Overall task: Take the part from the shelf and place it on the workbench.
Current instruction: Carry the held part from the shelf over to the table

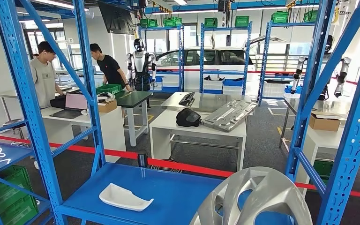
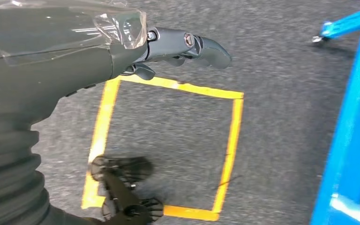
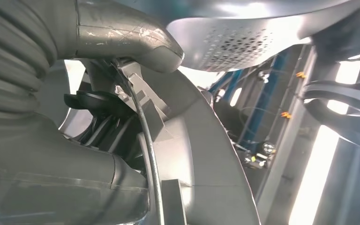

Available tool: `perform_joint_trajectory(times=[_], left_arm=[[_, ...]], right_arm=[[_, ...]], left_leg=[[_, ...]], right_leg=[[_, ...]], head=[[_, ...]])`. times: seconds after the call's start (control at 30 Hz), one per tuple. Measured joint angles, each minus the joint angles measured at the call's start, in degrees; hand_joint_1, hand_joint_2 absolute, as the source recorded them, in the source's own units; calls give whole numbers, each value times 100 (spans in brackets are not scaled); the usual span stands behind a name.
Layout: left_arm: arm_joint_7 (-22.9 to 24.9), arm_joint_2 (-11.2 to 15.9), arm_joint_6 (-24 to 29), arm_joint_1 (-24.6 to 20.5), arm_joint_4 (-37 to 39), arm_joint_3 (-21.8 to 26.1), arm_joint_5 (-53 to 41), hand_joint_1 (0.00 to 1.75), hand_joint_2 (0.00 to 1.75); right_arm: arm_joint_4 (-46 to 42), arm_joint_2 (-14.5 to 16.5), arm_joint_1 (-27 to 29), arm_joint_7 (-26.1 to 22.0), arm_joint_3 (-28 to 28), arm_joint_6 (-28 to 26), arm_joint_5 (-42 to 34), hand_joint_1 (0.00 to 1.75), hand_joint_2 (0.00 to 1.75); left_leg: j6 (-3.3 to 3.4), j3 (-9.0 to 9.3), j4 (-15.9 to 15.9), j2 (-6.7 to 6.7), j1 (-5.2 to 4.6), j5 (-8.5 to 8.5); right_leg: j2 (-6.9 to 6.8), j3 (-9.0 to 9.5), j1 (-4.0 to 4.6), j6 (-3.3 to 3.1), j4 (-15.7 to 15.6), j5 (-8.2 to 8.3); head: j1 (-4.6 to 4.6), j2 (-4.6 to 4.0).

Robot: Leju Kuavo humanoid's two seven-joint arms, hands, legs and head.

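Part: silver spoked part at the near right, over the blue shelf — nearest the camera.
Right hand: right hand grips the part, thumb over its rim.
Left hand: left hand hangs above the grey floor, holding nothing, fingers extended.
Shelf: white tray lies left of the part.
Far: white workbench beyond the red tape.

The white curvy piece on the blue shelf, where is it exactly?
In the head view the white curvy piece lies flat on the blue shelf, low and left of centre, apart from the big silver part to its right.
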Motion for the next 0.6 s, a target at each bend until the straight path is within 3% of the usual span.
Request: perform_joint_trajectory(times=[0.03,0.07,0.1,0.13,0.17,0.23,0.27,0.33,0.37,0.43,0.5,0.53,0.57,0.6], left_arm=[[34,-1,-29,19,-21,22,-2,0,175],[68,-1,-53,41,-47,39,-3,0,175],[94,-1,-74,62,-68,53,0,0,175],[111,-1,-91,84,-89,61,8,0,175],[123,1,-102,105,-113,64,26,0,175],[133,3,-109,151,-163,66,94,0,175],[142,4,-104,172,-188,62,138,0,175],[166,5,-84,226,-220,53,226,0,175],[186,5,-74,252,-231,44,268,0,175],[231,6,-59,299,-256,13,383,0,175],[295,6,-39,331,-284,-45,525,0,175],[326,6,-31,347,-297,-85,583,0,175],[347,6,-27,361,-308,-128,625,0,175],[359,6,-27,370,-316,-170,645,0,175]], right_arm=[[0,-8,17,0,-4,-3,66,175,175],[0,-16,35,-10,-8,-1,131,175,175],[-1,-25,51,-32,-14,5,191,175,175],[-4,-32,66,-70,-24,18,242,175,175],[-10,-38,76,-116,-38,35,279,175,175],[-45,-43,127,-187,-76,61,325,175,175],[-63,-42,165,-201,-98,64,352,175,175],[-92,-41,245,-220,-139,49,432,175,175],[-106,-39,279,-232,-156,31,488,175,175],[-151,-34,337,-249,-198,-21,636,175,175],[-192,-33,387,-224,-235,-47,696,175,175],[-201,-36,409,-197,-244,-30,651,175,175],[-204,-39,429,-158,-246,4,579,175,175],[-210,-44,446,-111,-243,41,510,175,175]], left_leg=[[-8,-97,9,5,-1,70],[-20,-198,28,9,2,136],[-40,-302,60,11,10,192],[-66,-408,114,12,22,239],[-95,-518,192,11,24,272],[-159,-671,349,6,23,322],[-189,-710,392,3,20,352],[-246,-741,421,-3,43,401],[-273,-771,470,-8,59,318],[-335,-900,872,-22,86,-167],[-381,-1065,1622,-31,95,-739],[-386,-1096,1941,-32,96,-855],[-378,-1051,2104,-33,95,-843],[-355,-901,2052,-36,91,-732]], right_leg=[[0,-18,-13,42,294,-78],[0,45,-27,111,430,-34],[-1,202,-45,187,362,89],[-4,461,-65,254,92,213],[-6,779,-76,291,-322,232],[3,1222,-71,247,-1001,91],[10,1290,-53,202,-1145,4],[8,1220,-52,104,-1147,26],[3,1177,-58,48,-1138,71],[-4,1065,-74,-47,-1140,192],[-2,930,-57,-78,-1133,325],[-1,858,-46,-78,-1129,392],[-1,778,-31,-75,-1127,456],[0,702,-14,-71,-1125,518]], head=[[3,1],[6,1],[8,1],[10,1],[15,1],[12,3],[12,3],[9,2],[4,0],[-11,-4],[-23,-3],[-28,-3],[-29,-3],[-33,-3]])
